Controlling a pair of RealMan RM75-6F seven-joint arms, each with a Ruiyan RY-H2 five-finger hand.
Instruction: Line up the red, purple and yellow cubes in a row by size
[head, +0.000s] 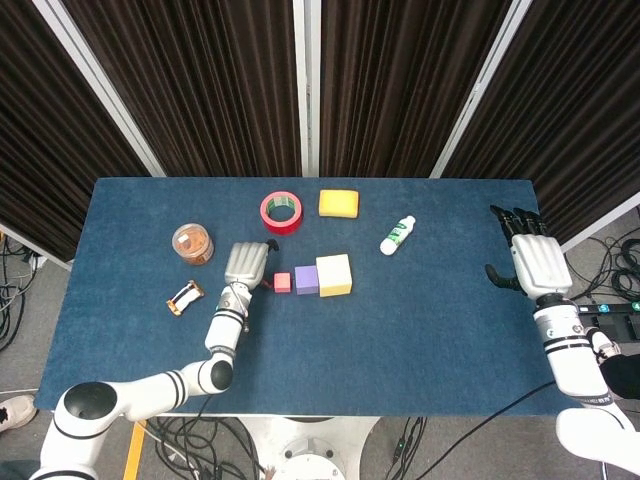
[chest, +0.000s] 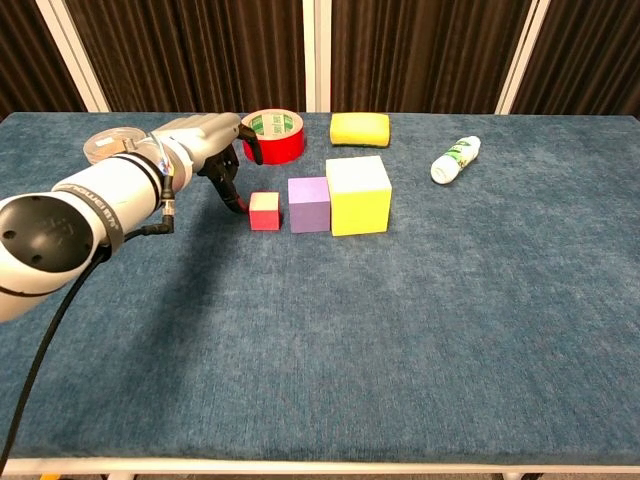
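Three cubes stand in a row mid-table: a small red cube (head: 282, 282) (chest: 264, 211), a medium purple cube (head: 306, 280) (chest: 309, 203) and a large yellow cube (head: 334, 274) (chest: 357, 194). The purple and yellow cubes touch; a narrow gap separates red from purple. My left hand (head: 247, 265) (chest: 213, 152) hovers just left of the red cube, fingers (chest: 236, 197) pointing down beside its left face and holding nothing. Whether they touch it I cannot tell. My right hand (head: 537, 262) hovers open above the table's right edge, seen only in the head view.
Behind the cubes lie a red tape roll (head: 282, 211) (chest: 273, 135), a yellow sponge (head: 339, 203) (chest: 359, 128) and a white bottle (head: 397, 235) (chest: 455, 158). A jar (head: 193, 243) and a small wrapped item (head: 184, 297) sit to the left.
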